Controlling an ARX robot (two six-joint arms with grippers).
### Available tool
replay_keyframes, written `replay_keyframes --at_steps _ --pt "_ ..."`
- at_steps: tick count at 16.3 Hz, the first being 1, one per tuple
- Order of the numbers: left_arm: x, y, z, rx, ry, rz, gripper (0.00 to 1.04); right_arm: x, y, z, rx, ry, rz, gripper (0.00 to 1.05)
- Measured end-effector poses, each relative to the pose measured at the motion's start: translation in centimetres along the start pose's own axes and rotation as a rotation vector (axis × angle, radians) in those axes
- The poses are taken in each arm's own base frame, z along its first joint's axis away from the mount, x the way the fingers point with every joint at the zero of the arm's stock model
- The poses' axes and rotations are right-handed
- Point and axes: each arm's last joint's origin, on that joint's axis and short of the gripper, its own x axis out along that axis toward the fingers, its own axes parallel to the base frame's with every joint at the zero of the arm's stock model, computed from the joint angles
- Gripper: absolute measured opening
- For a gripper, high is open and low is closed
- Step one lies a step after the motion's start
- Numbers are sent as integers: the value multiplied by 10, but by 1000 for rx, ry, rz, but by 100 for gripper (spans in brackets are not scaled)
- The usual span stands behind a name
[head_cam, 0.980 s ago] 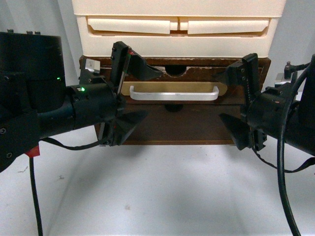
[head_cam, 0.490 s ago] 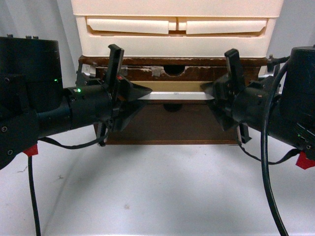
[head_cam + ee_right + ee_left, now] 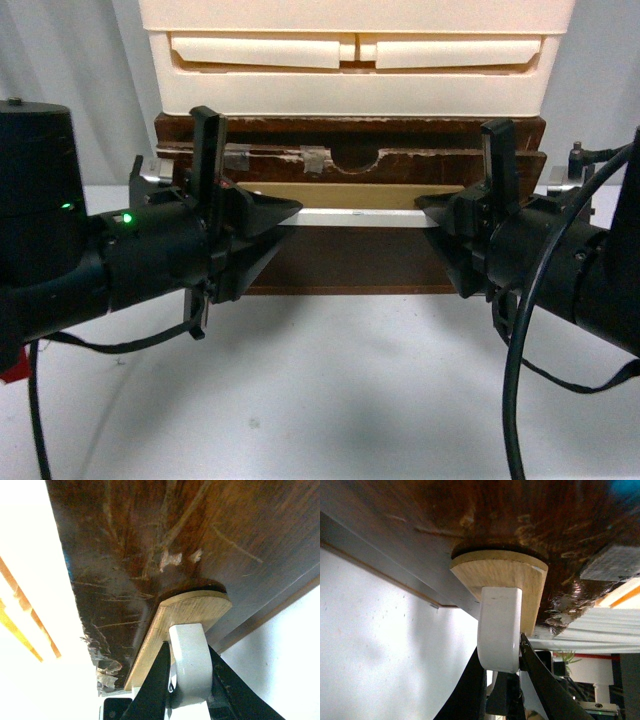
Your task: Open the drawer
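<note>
step: pull | drawer (image 3: 400,160) sits under cream plastic drawers (image 3: 350,60) | left end effector (image 3: 280,212) pinches one end of the white handle (image 3: 355,217), right end effector (image 3: 430,205) the other | advice: draw both back evenly, level, avoiding racking

One drawer (image 3: 440,165): it was dark brown wood, scratched, chipped along the edges, faintly glossy. Its handle (image 3: 350,217) was smooth glossy white. The backing plate (image 3: 340,195) showed tan matt grain. The upper drawers (image 3: 350,95) were smooth cream plastic. The worktop (image 3: 350,400) was matt white.
</note>
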Motion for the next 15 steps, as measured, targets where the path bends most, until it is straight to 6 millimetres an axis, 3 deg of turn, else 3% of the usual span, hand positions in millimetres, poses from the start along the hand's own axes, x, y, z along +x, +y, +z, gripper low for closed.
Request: replay_keyframes --at_steps 3,5,6,9,10,12,13,14,15 --pt "-36 -3 -24 5 34 -6 12 -30 1 -23 3 5 1 15" --pt "-74 -12 -45 82 77 -44 2 -53 -11 -37 13 -1 -35 15" --pt "-82 -14 -50 105 71 -50 2 -59 -9 -40 -15 -9 -37 21" --pt "-102 8 -63 63 85 93 31 -89 -30 -74 -121 186 -192 52" --pt "-107 2 -62 98 92 97 42 -91 -29 -71 -147 183 -233 61" --pt "-122 -10 -50 187 19 112 60 -99 -5 -64 -217 142 -121 81" --pt "-126 -17 -47 303 -73 87 66 -98 -5 -65 -294 76 -101 85" --pt "-126 -15 -52 501 -246 99 58 -101 -22 -68 -483 -93 -189 74" --pt "-134 -6 -58 668 -352 200 49 -117 -42 -69 -690 -133 -356 65"
